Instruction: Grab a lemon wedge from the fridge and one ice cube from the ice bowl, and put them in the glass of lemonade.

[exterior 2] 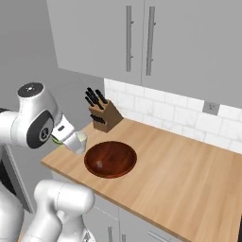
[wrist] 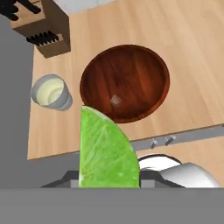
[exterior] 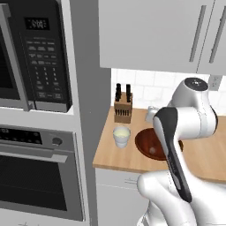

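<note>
In the hand view, a bright green lemon wedge (wrist: pixel 105 148) fills the lower middle, and my gripper (wrist: pixel 109 177) is shut on it. The wedge hangs high above the counter's front edge. Below it lies the ice bowl (wrist: pixel 131 65), reddish-brown, with one pale ice cube (wrist: pixel 116 99) inside. The glass of lemonade (wrist: pixel 50 92) stands just left of the bowl. From the base views, the glass (exterior: pixel 121 136) sits beside the bowl (exterior: pixel 148 141), and my hand (exterior 2: pixel 64 134) hovers near the glass (exterior 2: pixel 83 137) with a sliver of green under it. The fridge is out of view.
A wooden knife block (exterior: pixel 123 108) with black handles stands behind the glass by the tiled wall. The microwave (exterior: pixel 39 53) and oven (exterior: pixel 37 172) fill the tall unit to the left. Bare wooden counter (exterior 2: pixel 189 175) stretches to the right of the bowl. Wall cabinets (exterior 2: pixel 137 38) hang overhead.
</note>
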You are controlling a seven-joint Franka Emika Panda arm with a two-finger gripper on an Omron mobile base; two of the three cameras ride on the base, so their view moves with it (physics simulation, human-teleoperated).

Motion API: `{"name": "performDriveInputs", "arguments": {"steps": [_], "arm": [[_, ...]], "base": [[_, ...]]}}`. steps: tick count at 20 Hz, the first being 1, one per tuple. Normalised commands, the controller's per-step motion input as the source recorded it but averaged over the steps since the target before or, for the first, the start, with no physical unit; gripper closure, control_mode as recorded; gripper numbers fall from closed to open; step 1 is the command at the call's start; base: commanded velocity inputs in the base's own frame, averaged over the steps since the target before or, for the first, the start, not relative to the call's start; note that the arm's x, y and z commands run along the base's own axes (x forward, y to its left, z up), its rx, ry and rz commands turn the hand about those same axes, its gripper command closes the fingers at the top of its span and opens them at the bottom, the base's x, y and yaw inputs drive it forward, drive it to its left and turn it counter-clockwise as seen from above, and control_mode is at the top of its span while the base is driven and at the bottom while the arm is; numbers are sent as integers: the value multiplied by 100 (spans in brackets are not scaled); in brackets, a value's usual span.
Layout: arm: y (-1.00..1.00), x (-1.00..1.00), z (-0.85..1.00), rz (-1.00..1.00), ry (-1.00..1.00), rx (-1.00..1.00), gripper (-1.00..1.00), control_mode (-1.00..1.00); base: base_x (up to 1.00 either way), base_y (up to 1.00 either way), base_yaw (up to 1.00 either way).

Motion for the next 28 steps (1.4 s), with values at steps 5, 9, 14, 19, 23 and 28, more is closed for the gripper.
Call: {"name": "performDriveInputs", "arguments": {"steps": [5, 9, 14, 19, 23, 28], "arm": [[20, 18, -38, 0, 15, 23, 100, -100], [40, 10, -14, -14, 2, 28, 100, -100], [32, 21, -8, -37, -3, 23, 100, -100], [5, 18, -22, -51, -2, 26, 100, -100], [0, 13, -30, -48, 10, 41, 100, -100], [6, 29, -12, -44, 16, 49, 100, -100]], "base": [[0, 0, 0], [0, 0, 0], [0, 0, 0], [0, 0, 0], [0, 0, 0], [0, 0, 0]]}}
